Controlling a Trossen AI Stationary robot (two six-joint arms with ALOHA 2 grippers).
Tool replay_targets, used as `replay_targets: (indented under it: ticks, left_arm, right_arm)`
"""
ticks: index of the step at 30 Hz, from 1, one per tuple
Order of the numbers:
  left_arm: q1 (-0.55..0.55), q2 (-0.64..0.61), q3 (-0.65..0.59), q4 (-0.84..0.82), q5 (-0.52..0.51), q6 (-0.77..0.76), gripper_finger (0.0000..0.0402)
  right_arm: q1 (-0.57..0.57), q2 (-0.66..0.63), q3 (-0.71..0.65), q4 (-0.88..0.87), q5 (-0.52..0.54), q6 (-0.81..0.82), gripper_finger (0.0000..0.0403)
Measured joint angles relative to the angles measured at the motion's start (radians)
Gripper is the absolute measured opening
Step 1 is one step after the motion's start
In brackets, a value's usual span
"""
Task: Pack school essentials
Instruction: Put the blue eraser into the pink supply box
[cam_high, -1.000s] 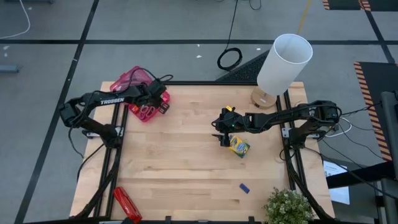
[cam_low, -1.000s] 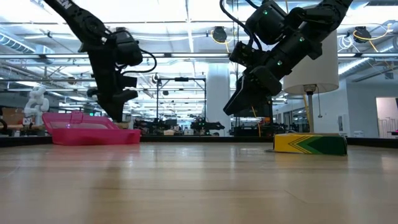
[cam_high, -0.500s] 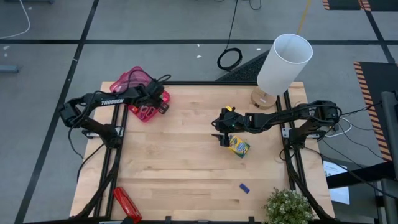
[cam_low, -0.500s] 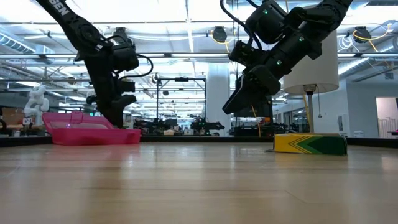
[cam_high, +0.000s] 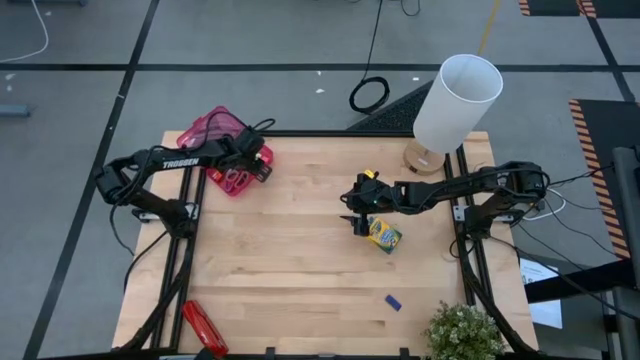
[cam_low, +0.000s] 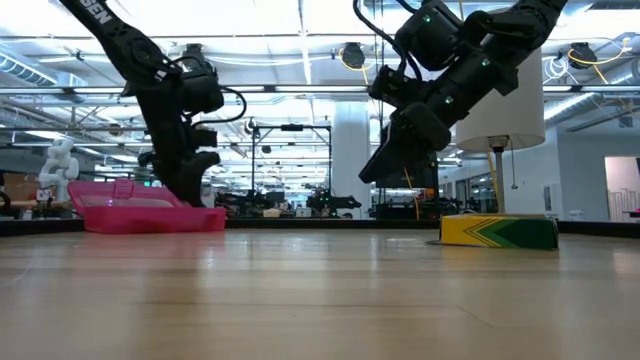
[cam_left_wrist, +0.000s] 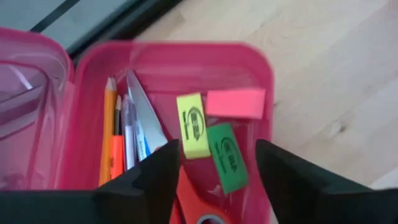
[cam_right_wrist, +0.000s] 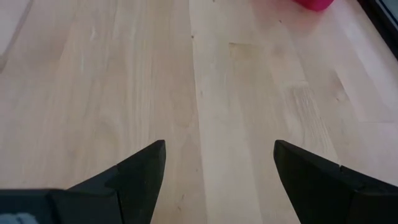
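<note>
An open pink pencil case (cam_high: 222, 140) lies at the table's far left corner. In the left wrist view the case (cam_left_wrist: 93, 68) holds pencils and pens (cam_left_wrist: 118, 140), scissors (cam_left_wrist: 189, 193), and yellow (cam_left_wrist: 193, 126), green (cam_left_wrist: 226, 157) and pink (cam_left_wrist: 235, 103) erasers. My left gripper (cam_left_wrist: 214, 177) hangs open just over these contents (cam_high: 260, 168). The green-yellow crayon box (cam_high: 384, 236) lies flat right of the table's middle. My right gripper (cam_high: 352, 218) hovers open beside the box's left end, above bare wood (cam_right_wrist: 214, 168). A small blue eraser (cam_high: 393, 302) lies near the front edge.
A white lamp (cam_high: 455, 100) stands at the far right corner and a plant (cam_high: 465, 335) at the near right corner. A long red stapler-like object (cam_high: 203, 328) lies at the near left corner. The table's middle (cam_high: 290, 250) is bare wood.
My left gripper has sunk a little toward the pink case and is opening. My right gripper and the crayon box have stayed where they were.
</note>
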Motion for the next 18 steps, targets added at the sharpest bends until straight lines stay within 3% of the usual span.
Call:
replay_targets:
  ticks: [5, 11, 18]
  left_arm:
    - [-0.032, -0.028, 0.062, -0.059, -0.001, -0.015, 0.0228]
    - [-0.122, -0.117, 0.089, -0.073, -0.002, -0.010, 0.0210]
    - [-0.228, -0.224, 0.089, -0.098, 0.027, -0.019, 0.0188]
  right_arm:
    - [0.024, -0.023, 0.000, -0.017, 0.000, 0.033, 0.0290]
    - [0.067, -0.075, 0.000, -0.042, 0.009, 0.118, 0.0290]
    - [0.189, -0.145, 0.000, -0.124, 0.159, 0.258, 0.0290]
